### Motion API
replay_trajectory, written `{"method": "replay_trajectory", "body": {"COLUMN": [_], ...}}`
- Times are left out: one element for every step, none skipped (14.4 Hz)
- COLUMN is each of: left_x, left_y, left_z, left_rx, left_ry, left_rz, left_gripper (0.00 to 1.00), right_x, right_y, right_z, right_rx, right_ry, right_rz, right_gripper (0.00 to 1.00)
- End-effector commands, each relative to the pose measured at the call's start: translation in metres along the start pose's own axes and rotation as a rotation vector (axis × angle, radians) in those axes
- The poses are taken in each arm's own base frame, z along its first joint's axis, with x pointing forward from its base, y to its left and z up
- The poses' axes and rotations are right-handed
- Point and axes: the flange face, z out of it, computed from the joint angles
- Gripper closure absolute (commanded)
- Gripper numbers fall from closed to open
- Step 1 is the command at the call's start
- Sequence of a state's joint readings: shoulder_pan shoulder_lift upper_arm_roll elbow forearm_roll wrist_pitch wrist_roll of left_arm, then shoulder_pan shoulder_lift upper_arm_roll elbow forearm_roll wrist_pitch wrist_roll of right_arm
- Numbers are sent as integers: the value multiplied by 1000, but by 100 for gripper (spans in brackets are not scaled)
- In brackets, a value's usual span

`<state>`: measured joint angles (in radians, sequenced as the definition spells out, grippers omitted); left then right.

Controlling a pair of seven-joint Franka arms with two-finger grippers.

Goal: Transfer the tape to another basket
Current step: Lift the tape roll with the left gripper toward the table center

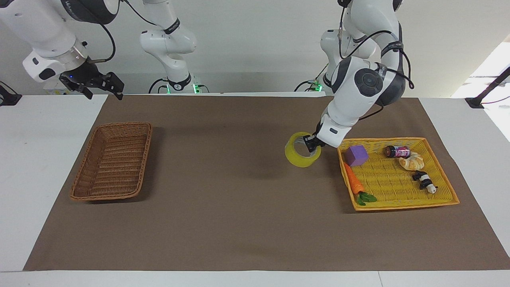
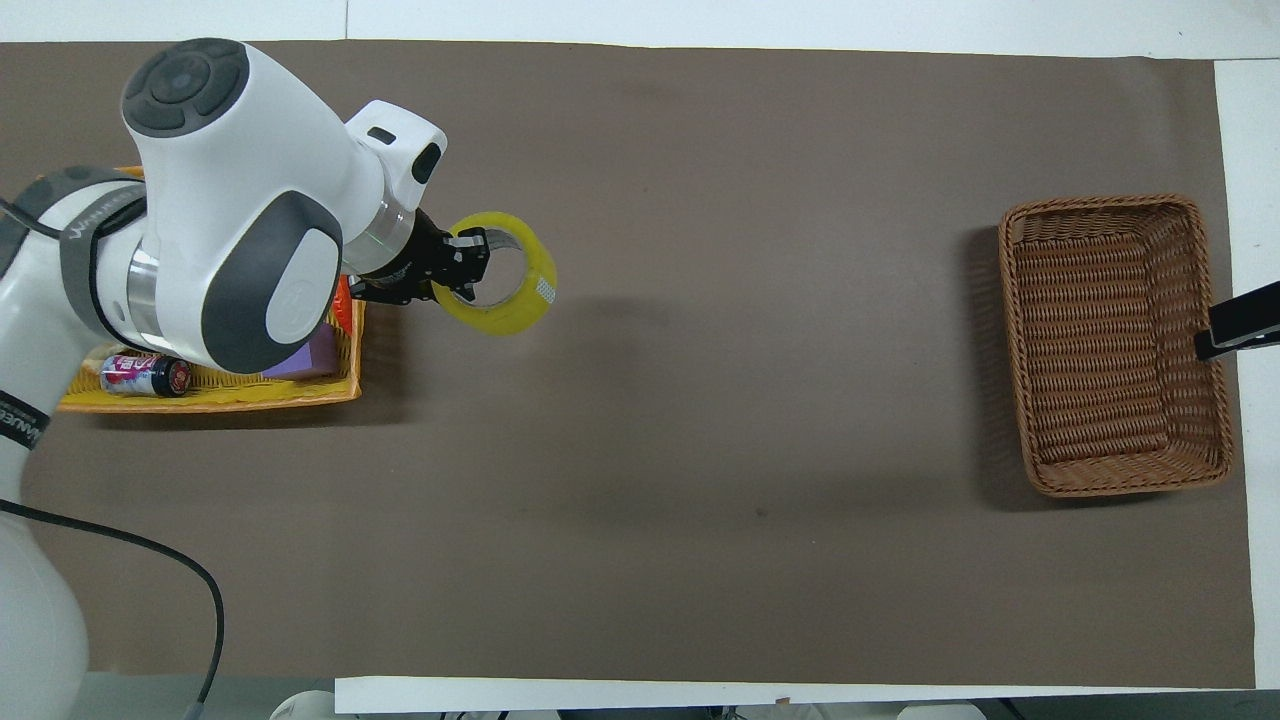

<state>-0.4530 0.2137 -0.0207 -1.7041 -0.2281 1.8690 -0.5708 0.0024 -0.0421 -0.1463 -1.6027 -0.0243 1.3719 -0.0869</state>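
My left gripper (image 1: 312,144) is shut on the wall of the yellow tape (image 1: 301,156), one finger inside its core. The roll hangs in the air over the brown mat, just past the yellow tray's edge on the side toward the brown wicker basket (image 1: 104,196). From above, the tape (image 2: 512,300) shows at the tip of the left gripper (image 2: 468,268), with the arm covering much of the tray. The basket (image 2: 1100,203) lies with nothing in it at the right arm's end of the table. My right gripper (image 1: 104,92) waits open, raised beside the basket.
The yellow tray (image 1: 398,206) holds a purple cube (image 1: 356,155), a carrot (image 1: 354,181), a can (image 1: 397,151), a croissant (image 1: 412,162) and a panda toy (image 1: 424,181). A brown mat (image 1: 239,207) covers the table between tray and basket.
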Motion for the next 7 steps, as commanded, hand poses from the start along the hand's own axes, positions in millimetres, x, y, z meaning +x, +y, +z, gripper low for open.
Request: {"method": "replay_trajectory", "body": {"left_x": [-6, -7, -16, -18, -19, -20, -20], "left_y": [-5, -2, 8, 11, 11, 12, 12], "left_z": [-14, -14, -11, -9, -9, -8, -8], "left_rx": [-104, -112, -109, -107, -106, -104, -105], "left_ry": [12, 23, 19, 16, 15, 13, 14], "left_rz": [-46, -43, -21, -17, -16, -15, -15], "left_gripper": [100, 100, 99, 99, 99, 99, 99], "right_x": [-7, -7, -7, -7, -7, -7, -7], "right_y": [0, 0, 0, 0, 0, 0, 0], "right_z": [1, 1, 1, 1, 1, 1, 1], "right_rx": [-1, -1, -1, -1, -1, -1, -1], "right_ry": [4, 4, 4, 4, 4, 4, 4], "right_rz": [-16, -16, -16, -16, -16, -16, -16], "right_gripper": [0, 0, 0, 0, 0, 0, 0]}}
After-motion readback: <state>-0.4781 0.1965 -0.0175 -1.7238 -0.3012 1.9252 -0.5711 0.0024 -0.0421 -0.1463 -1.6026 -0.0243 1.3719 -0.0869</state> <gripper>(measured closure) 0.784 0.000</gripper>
